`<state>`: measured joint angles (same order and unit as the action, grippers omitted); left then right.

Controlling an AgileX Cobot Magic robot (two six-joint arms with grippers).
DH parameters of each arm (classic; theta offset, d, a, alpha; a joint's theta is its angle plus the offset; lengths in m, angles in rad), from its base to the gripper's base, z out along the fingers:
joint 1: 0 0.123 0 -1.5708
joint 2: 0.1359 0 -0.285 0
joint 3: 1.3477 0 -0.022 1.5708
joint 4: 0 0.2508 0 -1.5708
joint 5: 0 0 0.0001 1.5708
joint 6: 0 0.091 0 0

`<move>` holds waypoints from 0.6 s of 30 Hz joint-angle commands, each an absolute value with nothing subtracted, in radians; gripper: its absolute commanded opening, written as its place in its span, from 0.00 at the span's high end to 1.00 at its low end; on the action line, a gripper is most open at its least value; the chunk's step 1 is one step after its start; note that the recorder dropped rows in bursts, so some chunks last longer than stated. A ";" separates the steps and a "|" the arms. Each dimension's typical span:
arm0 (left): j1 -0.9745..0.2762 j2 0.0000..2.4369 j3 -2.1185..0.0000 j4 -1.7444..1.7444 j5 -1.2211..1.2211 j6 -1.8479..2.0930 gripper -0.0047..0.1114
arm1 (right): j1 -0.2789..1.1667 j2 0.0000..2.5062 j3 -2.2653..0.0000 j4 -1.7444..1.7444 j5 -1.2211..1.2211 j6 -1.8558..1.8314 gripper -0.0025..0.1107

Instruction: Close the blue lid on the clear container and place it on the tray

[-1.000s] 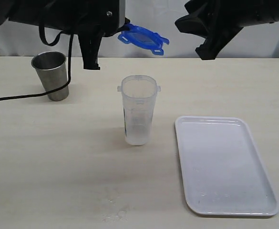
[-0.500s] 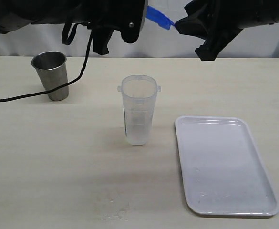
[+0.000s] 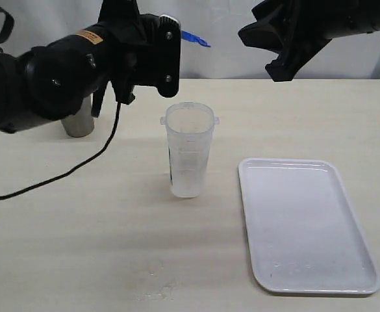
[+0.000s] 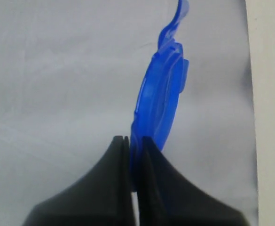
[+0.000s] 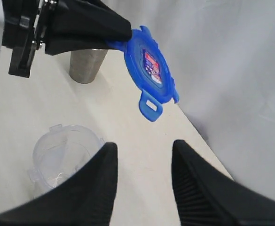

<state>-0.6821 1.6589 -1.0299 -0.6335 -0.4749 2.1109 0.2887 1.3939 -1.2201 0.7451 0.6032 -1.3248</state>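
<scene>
Gripping blue lid [image 5: 149, 66] edge-on, left pincer [image 4: 132, 162] clenched; red-white label unreadable. Right pincer [image 5: 142, 155] released, at 3 o'clock of lid.

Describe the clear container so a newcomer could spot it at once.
Start from the pale wooden table and find the white tray lying on it. Just beside the tray stands the clear container, upright and open-topped. Unlike the shorter steel cup farther back, it is tall, see-through plastic with small tabs at its rim.
</scene>
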 commanded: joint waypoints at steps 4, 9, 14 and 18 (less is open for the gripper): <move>-0.905 1.658 -1.019 -1.067 -0.689 2.144 0.96 | 0.282 1.388 -1.196 0.739 0.600 -1.311 0.65; -0.957 1.658 -0.953 -1.118 -0.746 2.144 0.96 | 0.282 1.390 -1.190 0.739 0.595 -1.311 0.65; -0.973 1.658 -0.896 -1.138 -0.759 2.144 0.96 | 0.282 1.390 -1.190 0.739 0.595 -1.311 0.65; -0.973 1.658 -0.896 -1.145 -0.658 2.144 0.96 | 0.282 1.390 -1.190 0.742 0.595 -1.304 0.65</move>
<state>-0.9672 1.6589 -0.8983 -1.1389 -0.6954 2.1109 0.2887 1.3939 -1.1966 0.7451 0.6012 -1.3190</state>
